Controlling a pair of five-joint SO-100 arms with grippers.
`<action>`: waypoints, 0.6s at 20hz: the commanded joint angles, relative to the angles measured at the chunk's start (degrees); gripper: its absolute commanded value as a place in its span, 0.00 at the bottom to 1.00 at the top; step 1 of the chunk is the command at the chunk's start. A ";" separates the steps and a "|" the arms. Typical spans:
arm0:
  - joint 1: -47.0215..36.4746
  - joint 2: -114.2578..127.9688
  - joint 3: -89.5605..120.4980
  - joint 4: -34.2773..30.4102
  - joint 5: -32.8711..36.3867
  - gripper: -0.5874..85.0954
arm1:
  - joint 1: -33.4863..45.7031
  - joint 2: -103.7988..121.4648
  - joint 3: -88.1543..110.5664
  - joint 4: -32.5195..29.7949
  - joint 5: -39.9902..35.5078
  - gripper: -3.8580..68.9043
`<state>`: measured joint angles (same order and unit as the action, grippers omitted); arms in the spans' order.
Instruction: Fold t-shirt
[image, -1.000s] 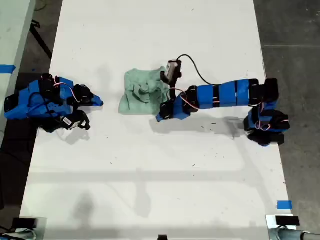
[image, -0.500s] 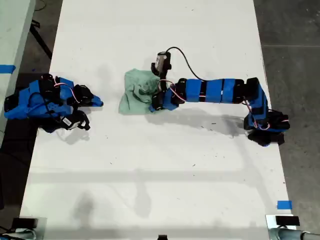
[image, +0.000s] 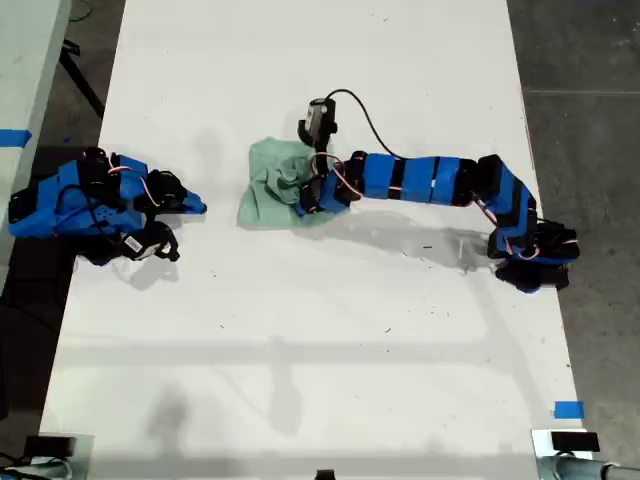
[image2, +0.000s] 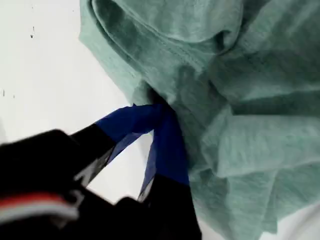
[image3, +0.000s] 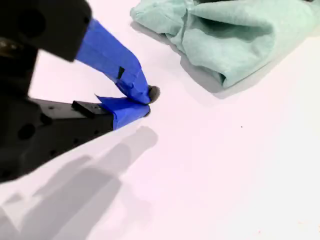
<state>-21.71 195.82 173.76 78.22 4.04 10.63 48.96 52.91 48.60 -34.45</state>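
The first gripper (image2: 159, 112) has its 2 blue jaw tips pinched together on a fold of the crumpled pale mint-green cloth t-shirt (image2: 240, 100), the tips buried in the fabric and partly hidden. The second gripper (image3: 142, 102) rests with its jaws closed on nothing, well apart from the t-shirt, at the exterior view's left. The t-shirt (image: 272, 182) lies bunched mid-way across the white table (image: 300, 340).

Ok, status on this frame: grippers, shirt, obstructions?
My first gripper pinching the t-shirt edge. My second gripper shut, empty, apart from it. Shirt bunched, not flat. Nothing in the way.
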 joint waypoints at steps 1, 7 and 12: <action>0.70 0.18 -0.26 0.18 -0.18 0.01 | 2.72 1.05 -7.29 0.79 -1.76 0.04; 0.62 0.18 -0.26 0.18 -0.18 0.01 | 12.57 1.05 -9.23 -2.64 -7.91 0.04; 0.26 0.18 -0.18 0.18 -0.18 0.01 | 21.01 1.32 -9.40 -12.66 -12.57 0.04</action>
<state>-21.71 195.82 173.85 78.22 4.04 28.74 48.60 48.87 40.08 -45.35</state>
